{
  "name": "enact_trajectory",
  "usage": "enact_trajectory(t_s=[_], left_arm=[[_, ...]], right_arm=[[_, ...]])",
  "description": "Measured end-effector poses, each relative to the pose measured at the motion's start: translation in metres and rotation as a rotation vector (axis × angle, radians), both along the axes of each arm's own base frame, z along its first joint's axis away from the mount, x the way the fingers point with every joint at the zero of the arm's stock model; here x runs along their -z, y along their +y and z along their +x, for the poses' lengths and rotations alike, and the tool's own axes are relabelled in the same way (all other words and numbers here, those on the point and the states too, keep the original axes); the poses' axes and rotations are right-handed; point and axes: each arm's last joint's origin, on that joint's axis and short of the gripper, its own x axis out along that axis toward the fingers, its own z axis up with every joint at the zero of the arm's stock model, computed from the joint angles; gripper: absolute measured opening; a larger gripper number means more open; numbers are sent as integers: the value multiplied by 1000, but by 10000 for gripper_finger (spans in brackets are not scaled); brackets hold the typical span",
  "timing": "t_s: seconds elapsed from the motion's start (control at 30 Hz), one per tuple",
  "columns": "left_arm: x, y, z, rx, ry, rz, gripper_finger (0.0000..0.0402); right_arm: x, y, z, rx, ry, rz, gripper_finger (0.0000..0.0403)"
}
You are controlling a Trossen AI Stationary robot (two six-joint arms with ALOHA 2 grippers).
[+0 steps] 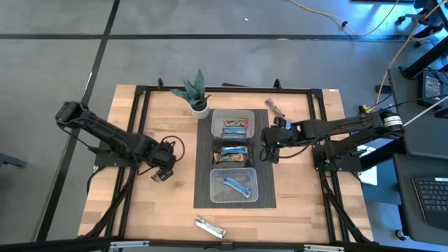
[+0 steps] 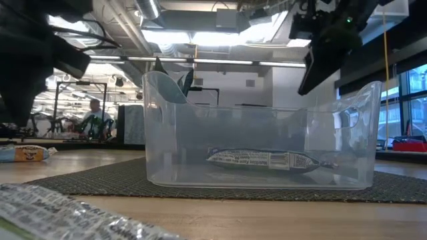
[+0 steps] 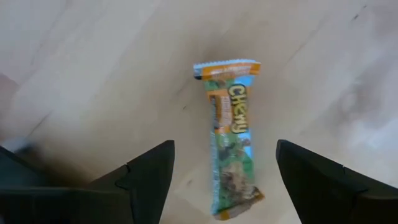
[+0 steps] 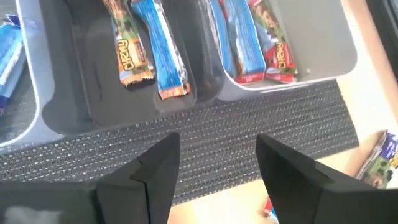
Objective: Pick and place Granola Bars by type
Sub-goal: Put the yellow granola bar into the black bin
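Pale wood-grain desk [image 1: 294,217] under a dark woven mat [image 4: 249,134]. Clear bins [image 1: 234,187] holding blue, orange-brown and red-blue Granola Bars [image 4: 163,46]. Green-and-orange wrapper [image 3: 231,130] with yellow "Chewy" lettering. Silver-white bar [image 1: 210,227] near the desk's edge. Green-leaved plant [image 1: 193,91] in a white pot.

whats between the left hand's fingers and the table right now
In the left wrist view, a Chewy granola bar lies on the bare wood between the open left hand, not yet gripped.

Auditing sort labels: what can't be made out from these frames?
- High view: the bar under the left gripper is hidden by the gripper.
- Low view: silver bar blurred, print unreadable.
- Right wrist view: far bin cut off, bars only partly shown.
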Motion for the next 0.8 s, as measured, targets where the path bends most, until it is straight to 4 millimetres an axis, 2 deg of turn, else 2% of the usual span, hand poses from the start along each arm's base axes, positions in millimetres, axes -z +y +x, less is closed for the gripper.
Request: enact_trajectory(t_s=[0.3, 0.67, 0.8], left_arm=[[10, -19, 3, -24, -5, 38, 273], [45, -28, 15, -42, 151, 115, 272], [52, -30, 19, -23, 173, 117, 271]], right_arm=[[7, 0, 0, 15, -7, 9, 213], [6, 0, 0, 14, -16, 9, 213], [7, 0, 0, 14, -15, 9, 213]])
